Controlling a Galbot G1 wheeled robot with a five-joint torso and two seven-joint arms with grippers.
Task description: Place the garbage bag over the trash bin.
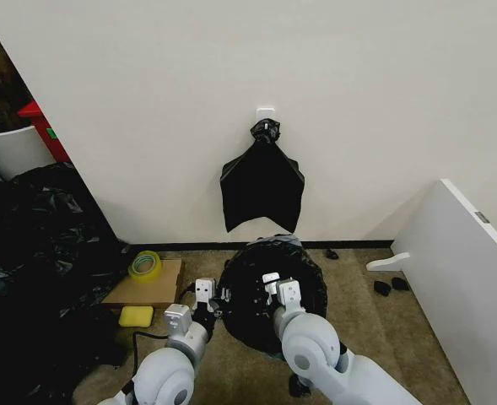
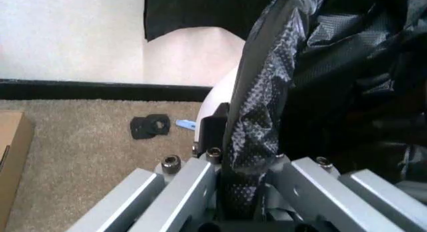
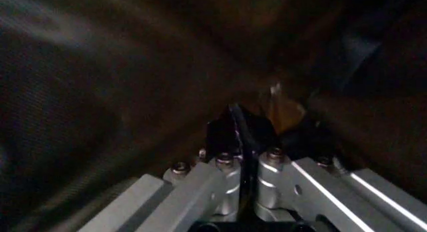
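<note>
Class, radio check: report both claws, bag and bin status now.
Left claw shut on garbage bag edge. Right claw shut on bag inside. Bag draped over trash bin. Nothing obstructing.

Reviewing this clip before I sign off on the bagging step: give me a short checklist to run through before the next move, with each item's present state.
1. Left gripper has hold of the garbage bag: ok, a fold of black film runs between its shut fingers.
2. Right gripper has hold of the bag: ok, fingers closed on a thin edge of film inside the dark bag.
3. Bag is over the trash bin: ok in part; in the left wrist view a strip of white bin rim shows beside the film.
4. Bag pulled down all round the rim: not yet, part of the rim is bare.
5. Floor items near the bin, cardboard and tape roll: ok, apart from the bag.
</note>
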